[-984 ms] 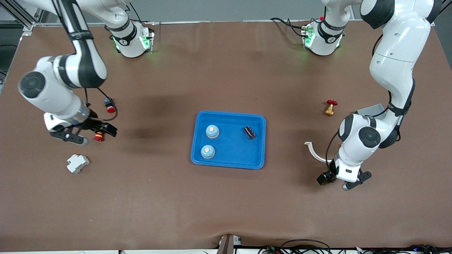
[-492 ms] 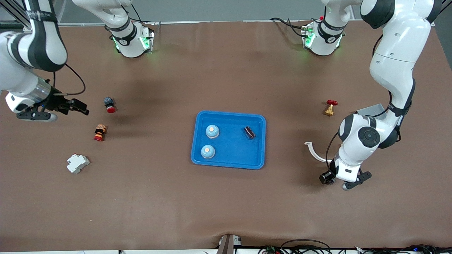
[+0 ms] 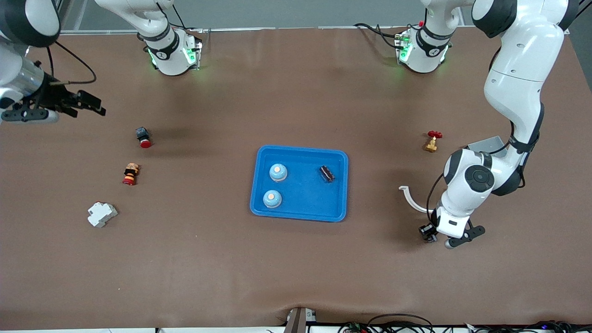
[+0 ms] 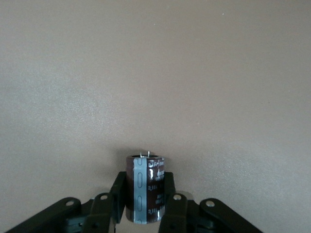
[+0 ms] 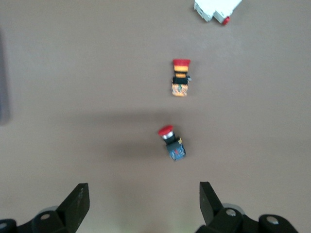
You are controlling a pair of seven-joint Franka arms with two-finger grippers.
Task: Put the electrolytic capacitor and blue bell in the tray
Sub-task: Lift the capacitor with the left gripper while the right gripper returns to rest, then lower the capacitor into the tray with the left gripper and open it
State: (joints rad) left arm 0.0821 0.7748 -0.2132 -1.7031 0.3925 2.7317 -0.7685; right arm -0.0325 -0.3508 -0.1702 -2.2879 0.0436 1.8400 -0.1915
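The blue tray [image 3: 303,196] lies mid-table and holds two blue bells [image 3: 278,172] [image 3: 272,199] and a dark electrolytic capacitor [image 3: 327,173]. My left gripper [image 3: 428,232] is low at the table toward the left arm's end, beside a white hook. It is shut on a second dark brown capacitor [image 4: 146,187] with a silver stripe, which stands upright between the fingers [image 4: 118,194] of the left gripper [image 4: 145,196]. My right gripper [image 3: 88,105] hangs open and empty over the right arm's end of the table. In its wrist view the right gripper [image 5: 143,204] shows bare table between its fingers.
A white hook [image 3: 410,199], a brass valve with a red handle [image 3: 432,141] and a grey plate [image 3: 488,142] lie toward the left arm's end. Two red-capped buttons [image 3: 143,137] [image 3: 130,174] and a white block [image 3: 101,214] lie toward the right arm's end.
The left gripper has closed on the capacitor. The right arm has swung up and away from the red buttons toward its own end of the table, still open.
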